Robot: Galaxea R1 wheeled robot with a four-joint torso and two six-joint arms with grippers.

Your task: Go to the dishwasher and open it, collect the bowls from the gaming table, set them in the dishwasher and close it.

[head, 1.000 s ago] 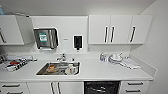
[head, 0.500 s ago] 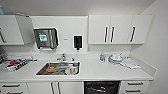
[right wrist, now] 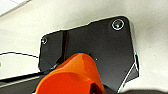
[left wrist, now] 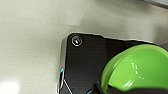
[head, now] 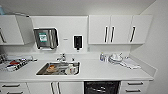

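Note:
The dishwasher (head: 101,87) sits under the white counter, right of the sink, and shows a dark inside with faint rack lines. In the left wrist view a bright green bowl (left wrist: 140,67) hangs close to the camera above a pale speckled floor, with my left gripper (left wrist: 107,87) shut on its rim. The right wrist view has an orange bowl (right wrist: 72,75) in front of the dark plate, and my right gripper (right wrist: 96,88) is shut on it. The gaming table is out of view.
A steel sink (head: 58,68) holds dishes, with a tap behind it. A paper towel dispenser (head: 46,38) and a dark soap dispenser (head: 77,42) hang on the wall. Dishes (head: 115,58) stand at the counter's right, clutter (head: 15,63) at its left. White cabinets (head: 120,29) hang above.

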